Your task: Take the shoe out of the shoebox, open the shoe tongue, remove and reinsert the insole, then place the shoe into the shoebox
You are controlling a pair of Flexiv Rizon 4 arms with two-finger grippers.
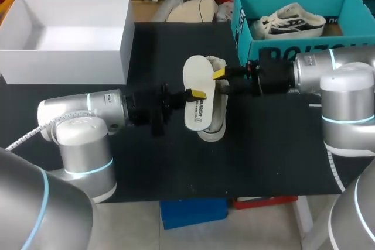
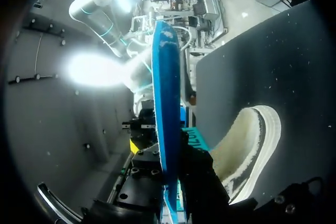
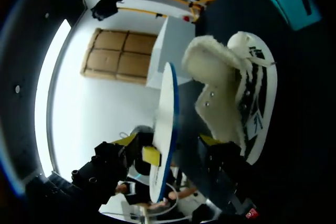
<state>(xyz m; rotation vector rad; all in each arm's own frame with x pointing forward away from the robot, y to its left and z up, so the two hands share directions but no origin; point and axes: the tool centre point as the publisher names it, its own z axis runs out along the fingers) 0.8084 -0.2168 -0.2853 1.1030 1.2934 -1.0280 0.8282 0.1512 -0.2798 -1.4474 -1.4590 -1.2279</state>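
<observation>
Yellow-tipped left gripper [image 1: 196, 93] pinched the insole [image 1: 196, 74] edge-on above the shoe [image 1: 218, 118] on the table [image 1: 263, 156], the right gripper [image 1: 220, 75] open astride it, so reinsertion probably wanted toe-first entry, angled down, with the shoe steadied.

The insole [image 1: 198, 89] (white on top, blue underneath) is hanging above the centre of the worktop [image 1: 263, 150], running from 12 to 6 o'clock, with the left hand [image 1: 193, 94] pinching it. Just beneath it the cream, fleece-lined shoe [image 1: 218, 118] is lying. The teal shoebox [image 1: 293, 48] is sitting open at 2 o'clock, carrying a second, striped shoe [image 1: 290, 23].
</observation>
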